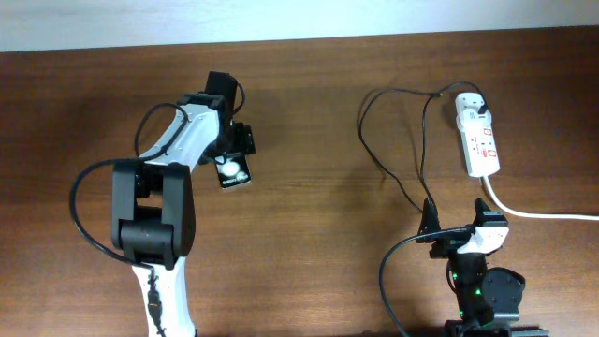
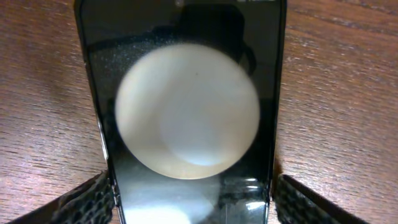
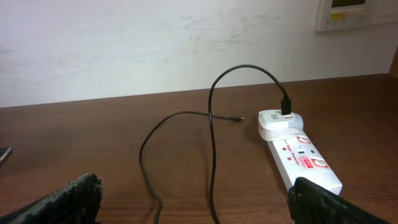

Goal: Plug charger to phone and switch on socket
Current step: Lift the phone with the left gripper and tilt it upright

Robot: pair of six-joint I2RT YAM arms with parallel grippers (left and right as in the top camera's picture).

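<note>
**Phone being gripped, cable not yet plugged in**

My left hand [image 2: 194,194] is closing on the phone [image 2: 186,124], its fingers [image 2: 81,202] beside both long edges. The phone lies flat on the desk [image 3: 93,137], well apart from the socket [image 3: 305,163].

My right hand [image 3: 193,200] is raised above the desk, fingers spread wide with nothing between them.

The charger [image 3: 211,130] has its white adapter [image 3: 277,123] seated in the socket's far end. Its small plug tip [image 3: 239,118] lies loose on the desk near the adapter.

I judge the job barely begun. The tip must go into the phone, then the switch, whose position I cannot read.

Phone [image 2: 186,112] cropped top and bottom
</note>
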